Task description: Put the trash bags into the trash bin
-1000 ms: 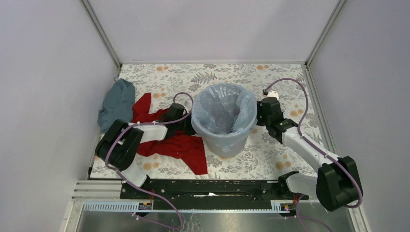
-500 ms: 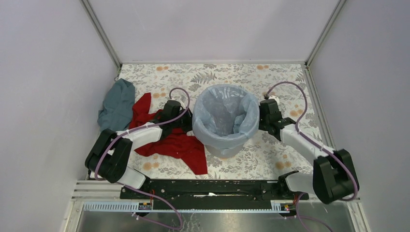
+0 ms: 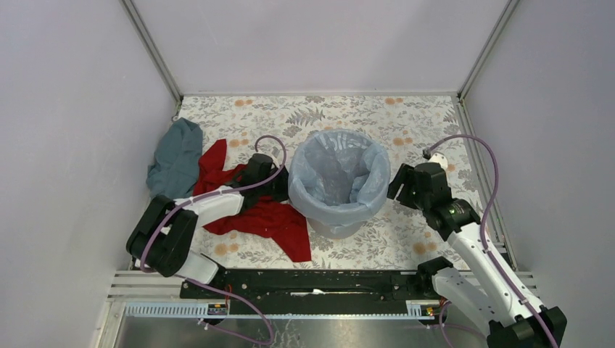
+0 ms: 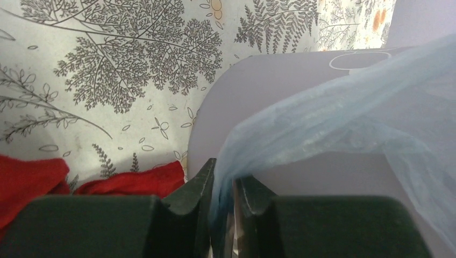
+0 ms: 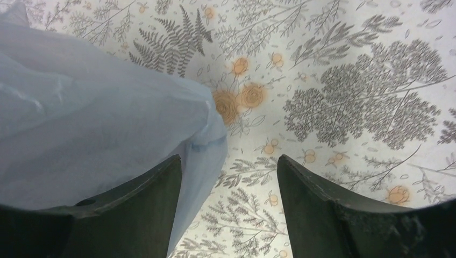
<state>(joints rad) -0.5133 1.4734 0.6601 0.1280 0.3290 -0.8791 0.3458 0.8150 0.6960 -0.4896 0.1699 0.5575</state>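
Bag (image 3: 336, 177) is lining the bin (image 3: 335, 225), film folded over the rim so it stays put. Left hand (image 4: 223, 185) is pinching a fold of film against the bin wall; right hand (image 5: 228, 177) is spread wide, nothing between its fingers. Red cloth (image 3: 265, 217) crowds the bin's left side, while the counter (image 3: 406, 119) on the right gives room to pull back.

Left gripper (image 4: 221, 188) jaws nearly closed, right gripper (image 5: 228, 177) jaws spread

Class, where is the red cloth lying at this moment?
In the top view, the red cloth lies on the floral tabletop, left of the grey trash bin, beside the teal-grey cloth.
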